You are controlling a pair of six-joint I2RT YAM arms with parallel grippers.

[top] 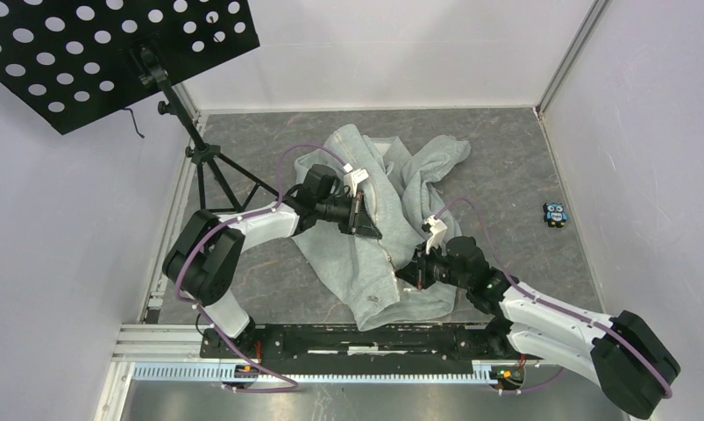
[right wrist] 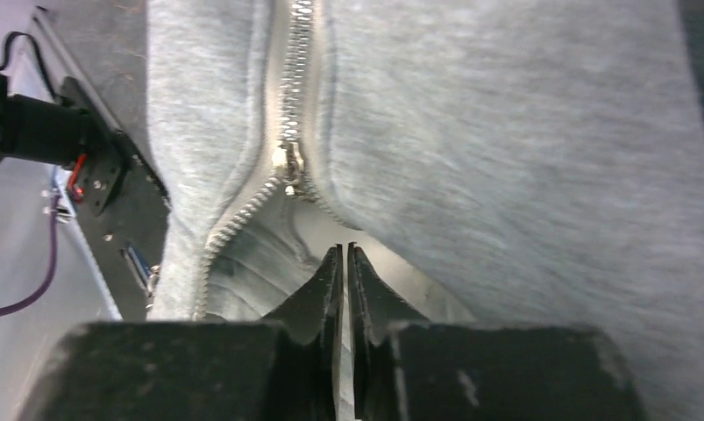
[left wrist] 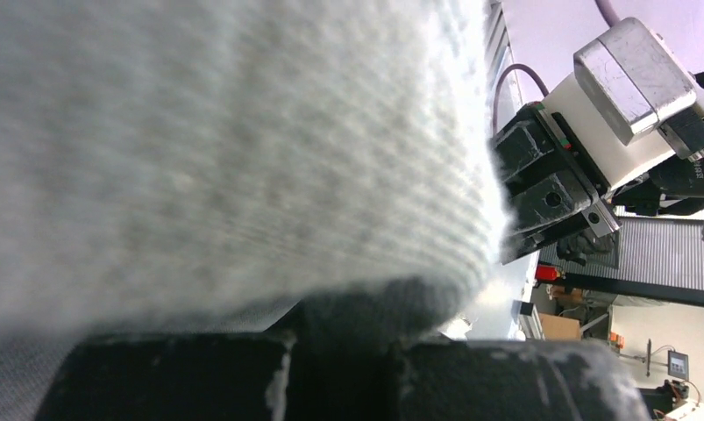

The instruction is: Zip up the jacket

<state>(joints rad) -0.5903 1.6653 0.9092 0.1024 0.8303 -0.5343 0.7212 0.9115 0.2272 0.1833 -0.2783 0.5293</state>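
Seeing the jacket (top: 366, 272) sprawling crumpled across the middle of the top view on the dark table (top: 506, 158), with its pale zipper strip (top: 385, 254) slanting down through the centre toward the bottom edge.

Spotting the left gripper (top: 366, 217) stretching in from the left and sitting right on the cloth, just left of centre. Getting mostly blurry grey fleece in the left wrist view. Seeing a fold dipping down between the black fingers (left wrist: 173, 377) at the bottom edge, so reading that one as clamping on the jacket, tips buried under cloth.

Catching the right gripper (top: 411, 274) stretching in from the lower right and touching the jacket's lower part, a bit below and right of the other one. In the right wrist view, finding its fingers (right wrist: 317, 298) pressing together at bottom centre with only a hair of a slit showing. No telling about cloth pinched in there or not.

Noticing the zipper slider (right wrist: 288, 165) just above those tips, left of centre, with teeth meshing above it toward the top edge and splitting apart below it toward the lower left.

Also seeing a perforated black music stand (top: 85, 53) in the upper left of the top view and a small owl toy (top: 555, 213) sitting alone at the right.
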